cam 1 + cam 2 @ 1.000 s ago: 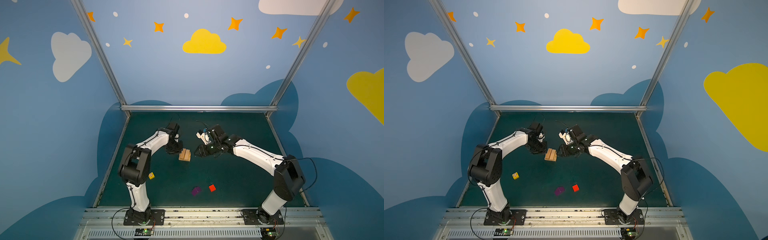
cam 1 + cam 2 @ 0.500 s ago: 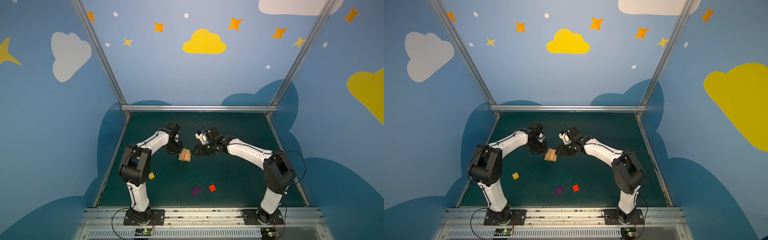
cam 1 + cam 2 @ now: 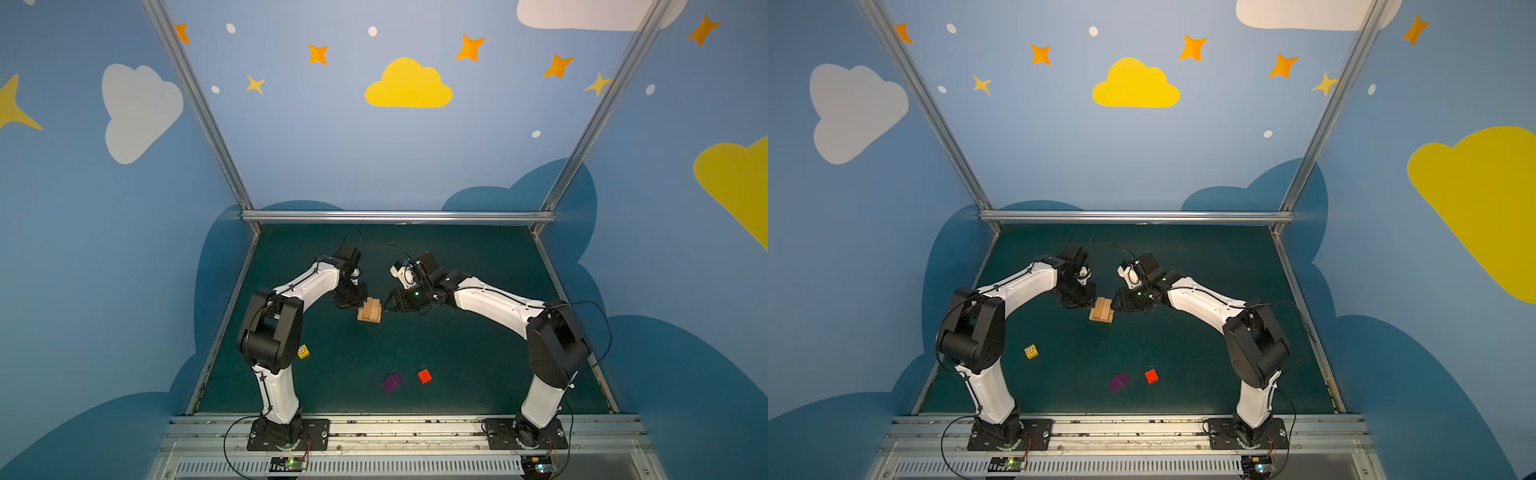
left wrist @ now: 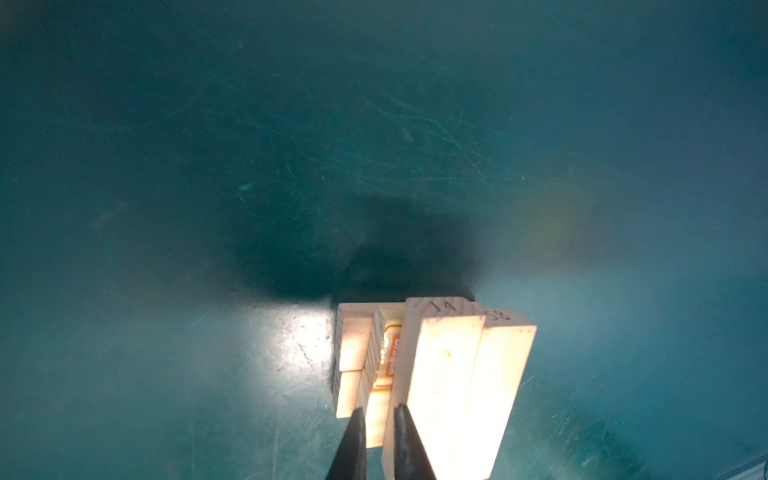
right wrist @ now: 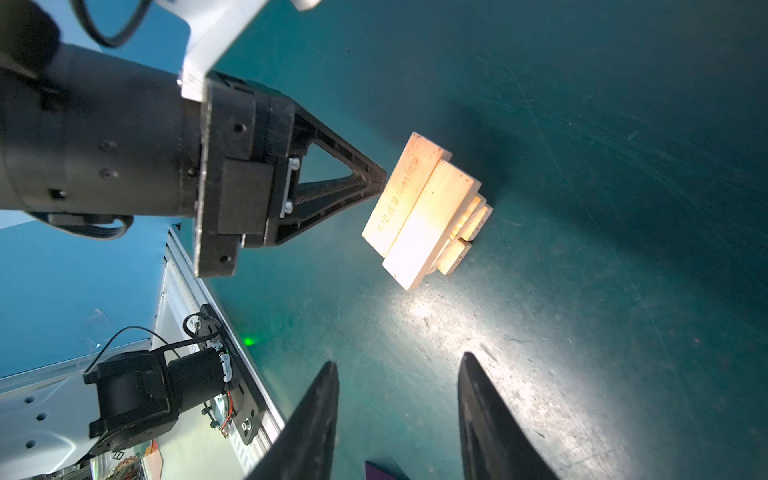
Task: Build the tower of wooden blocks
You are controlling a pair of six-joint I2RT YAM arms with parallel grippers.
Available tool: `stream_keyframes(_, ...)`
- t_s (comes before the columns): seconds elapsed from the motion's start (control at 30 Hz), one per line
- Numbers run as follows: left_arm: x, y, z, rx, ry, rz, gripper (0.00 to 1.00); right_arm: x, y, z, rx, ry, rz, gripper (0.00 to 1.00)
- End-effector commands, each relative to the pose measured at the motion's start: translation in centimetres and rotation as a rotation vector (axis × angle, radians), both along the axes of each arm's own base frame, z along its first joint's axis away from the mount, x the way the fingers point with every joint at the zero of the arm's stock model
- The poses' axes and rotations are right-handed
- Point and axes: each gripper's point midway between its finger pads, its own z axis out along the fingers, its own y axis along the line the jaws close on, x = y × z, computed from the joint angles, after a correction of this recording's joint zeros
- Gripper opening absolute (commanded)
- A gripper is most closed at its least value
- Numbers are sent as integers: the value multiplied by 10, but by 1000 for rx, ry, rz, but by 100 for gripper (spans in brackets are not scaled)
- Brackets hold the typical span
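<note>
The tower [image 3: 370, 311] [image 3: 1101, 310] is a small stepped stack of tan wood blocks on the green mat, lit up in the right wrist view [image 5: 419, 208]. In the left wrist view [image 4: 457, 374] a plank with orange print [image 4: 390, 357] lies low in it. My left gripper [image 3: 355, 301] [image 3: 1090, 302] [image 4: 378, 409] is shut, its tips against the stack's left side and holding nothing. My right gripper [image 3: 388, 305] [image 3: 1117, 305] [image 5: 399, 359] stands open just right of the stack, with nothing between its fingers. The yellow cube [image 3: 303, 351], red cube [image 3: 424, 376] and purple cube [image 3: 392, 381] lie loose nearer the front.
Blue walls with metal posts [image 3: 399, 216] close the mat at the back and sides. The arm bases sit on a rail [image 3: 395, 428] along the front edge. A purple corner [image 5: 382, 471] shows at the edge of the right wrist view.
The right arm's elbow has swung inward and its gripper has crept a little left toward the stack. The left gripper has edged slightly right, nudging the top of the stack.
</note>
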Motion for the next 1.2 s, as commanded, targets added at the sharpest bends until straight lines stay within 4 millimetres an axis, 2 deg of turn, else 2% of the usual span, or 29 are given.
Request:
stream_keyframes(0.0,-1,6,11,25,-27,0,15,4,7,12,25,-20,3,43)
stream_keyframes(0.13,2,8,16,37,-50,4,15,3,7,6,4,-24,6,42)
stream_keyframes(0.27,5,11,22,31,-67,13,15,1,12,-7,-16,-26,20,24)
stream_keyframes(0.6,16,17,41,-23,-121,42,16,-18,37,-27,-64,-67,44,17)
stream_keyframes(0.73,18,16,48,-46,-138,42,17,-21,41,-33,-95,-91,40,9)
stream_keyframes(0.8,18,15,51,-55,-143,39,17,-23,44,-38,-102,-80,47,1)
stream_keyframes(1.17,18,15,64,-73,-178,41,18,-22,48,-56,-150,-55,47,0)
